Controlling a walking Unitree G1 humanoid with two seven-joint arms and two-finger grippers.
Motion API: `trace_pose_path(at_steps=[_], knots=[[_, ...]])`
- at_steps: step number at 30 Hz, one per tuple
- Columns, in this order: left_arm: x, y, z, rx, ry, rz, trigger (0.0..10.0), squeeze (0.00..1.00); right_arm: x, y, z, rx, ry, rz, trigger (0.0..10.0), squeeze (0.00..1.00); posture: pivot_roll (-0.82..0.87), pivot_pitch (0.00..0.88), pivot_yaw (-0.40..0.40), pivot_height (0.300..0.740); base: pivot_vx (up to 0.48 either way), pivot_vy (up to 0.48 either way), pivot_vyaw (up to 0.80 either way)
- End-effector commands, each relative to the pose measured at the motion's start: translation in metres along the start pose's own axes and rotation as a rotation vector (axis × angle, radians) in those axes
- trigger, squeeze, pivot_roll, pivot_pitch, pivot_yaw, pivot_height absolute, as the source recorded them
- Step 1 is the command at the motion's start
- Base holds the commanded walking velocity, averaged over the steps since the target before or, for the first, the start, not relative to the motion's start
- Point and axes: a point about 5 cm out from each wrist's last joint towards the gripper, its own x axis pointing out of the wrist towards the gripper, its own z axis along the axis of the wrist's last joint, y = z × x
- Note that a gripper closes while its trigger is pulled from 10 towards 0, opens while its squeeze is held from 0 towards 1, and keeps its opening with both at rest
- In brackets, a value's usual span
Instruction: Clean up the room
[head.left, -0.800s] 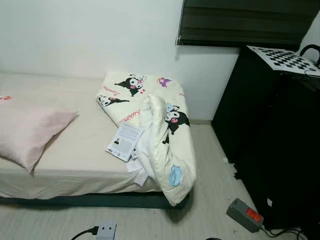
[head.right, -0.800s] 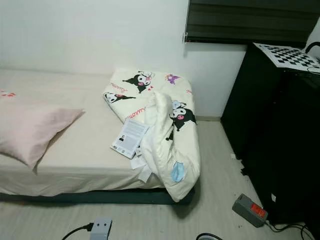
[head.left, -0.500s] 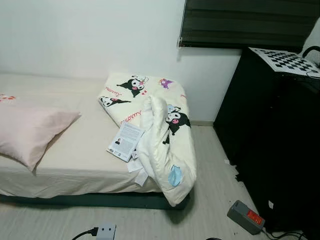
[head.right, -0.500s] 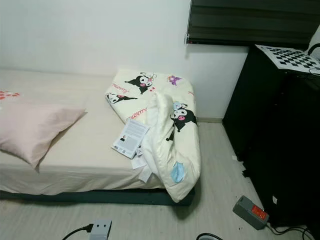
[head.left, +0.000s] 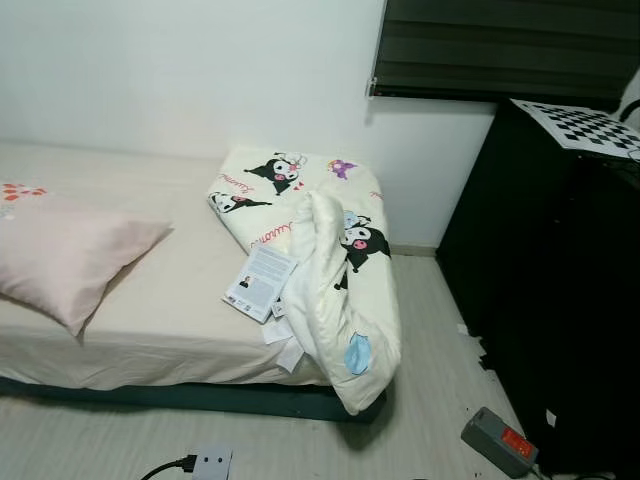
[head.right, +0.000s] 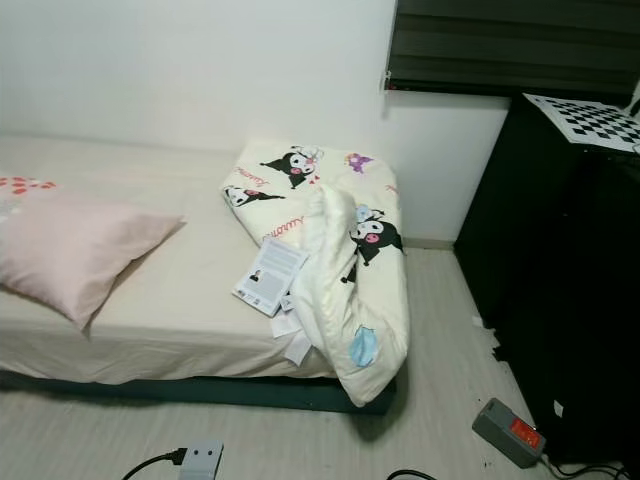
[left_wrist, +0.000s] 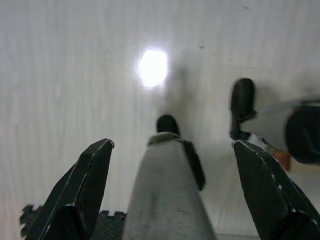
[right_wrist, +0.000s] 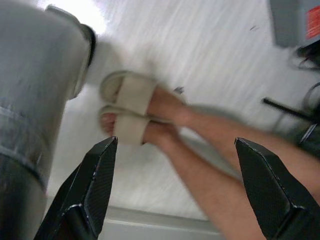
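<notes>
Bed: the bed stood low against the white wall, with a cream sheet and a dark base
Pillow: a pink pillow lay at the robot's left end of the bed
Blanket: a cream cartoon-print blanket lay crumpled at the right end — its lower part spilled over the bed edge toward the floor
Booklet: a white booklet rested on the sheet, touching the blanket's left side, with loose paper scraps just below it near the bed edge
Floor: a grey box with a red label lay near the black cabinet
Cabinet top: a checkerboard sheet lay on it
Left hand: hung over pale floor, fingers spread wide apart, holding nothing
Right hand: also hung low with fingers apart and empty — a person's sandalled feet stood on the floor beneath it
</notes>
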Motion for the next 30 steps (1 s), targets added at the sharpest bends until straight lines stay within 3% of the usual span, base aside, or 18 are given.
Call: trace_pose_path(at_steps=[1,7,8,9,10,11,12,13,14,15,17,21,24,26,30], knots=[[0.000,0.001,-0.003,-0.001,0.013,0.031,10.0,0.00,0.000,-0.002,0.004,-0.014,-0.022,-0.032,10.0,0.00,0.03,0.000,-0.103,0.740,0.000,0.000,0.00],[-0.001,0.001,-0.002,-0.087,-0.006,0.116,10.0,0.00,-0.001,-0.011,0.009,-0.078,-0.074,-0.164,10.0,0.00,0.06,0.000,-0.163,0.740,0.000,0.000,0.00],[-0.001,0.002,-0.002,-0.102,0.000,0.149,10.0,0.00,-0.001,-0.045,0.019,-0.070,-0.112,-0.207,10.0,0.00,0.06,0.000,-0.174,0.740,0.000,0.000,0.00],[-0.001,0.040,-0.014,-0.119,0.013,0.214,10.0,0.00,-0.003,-0.071,0.035,-0.046,-0.160,-0.235,10.0,0.00,0.06,0.000,-0.181,0.740,0.000,0.000,0.00],[-0.001,0.040,-0.014,-0.119,0.013,0.214,10.0,0.00,-0.003,-0.071,0.035,-0.046,-0.160,-0.235,10.0,0.00,0.06,0.000,-0.181,0.740,0.000,0.000,0.00],[-0.003,0.067,-0.023,-0.127,0.021,0.258,10.0,0.00,-0.006,-0.088,0.046,-0.033,-0.191,-0.253,10.0,0.00,0.06,0.000,-0.181,0.740,0.000,0.000,0.00],[-0.003,0.067,-0.023,-0.127,0.021,0.258,10.0,0.00,-0.006,-0.088,0.046,-0.033,-0.191,-0.253,10.0,0.00,0.06,0.000,-0.181,0.740,0.000,0.000,0.00],[-0.007,0.089,-0.032,-0.127,0.034,0.295,10.0,0.00,-0.009,-0.096,0.058,-0.012,-0.227,-0.247,10.0,0.00,0.06,0.000,-0.186,0.740,0.000,0.000,0.00],[-0.007,0.089,-0.032,-0.127,0.034,0.295,10.0,0.00,-0.009,-0.096,0.058,-0.012,-0.227,-0.247,10.0,0.00,0.06,0.000,-0.186,0.740,0.000,0.000,0.00],[-0.010,0.101,-0.043,-0.129,0.054,0.307,10.0,0.00,-0.009,-0.090,0.071,0.014,-0.260,-0.201,10.0,0.00,0.07,0.008,-0.184,0.740,0.000,0.000,0.00],[-0.011,0.102,-0.048,-0.128,0.066,0.298,10.0,0.00,-0.009,-0.083,0.081,0.044,-0.290,-0.150,10.0,0.00,0.06,0.024,-0.174,0.740,0.000,0.000,0.00],[-0.013,0.091,-0.062,-0.077,0.082,0.244,10.0,0.00,-0.008,-0.063,0.088,0.152,-0.324,-0.045,10.0,0.00,0.07,0.041,-0.154,0.740,0.000,0.000,0.00],[-0.012,0.088,-0.060,-0.037,0.071,0.222,10.0,0.00,-0.006,-0.055,0.078,0.204,-0.298,-0.026,10.0,0.00,0.06,0.055,-0.140,0.740,0.000,0.000,0.00],[-0.012,0.092,-0.061,-0.005,0.083,0.203,10.0,0.00,-0.003,-0.048,0.056,0.270,-0.247,-0.004,10.0,0.00,0.06,0.060,-0.132,0.740,0.000,0.000,0.00],[-0.012,0.095,-0.057,-0.003,0.075,0.199,10.0,0.00,-0.002,-0.047,0.045,0.301,-0.222,0.005,10.0,0.00,0.05,0.062,-0.119,0.740,0.000,0.000,0.00]])
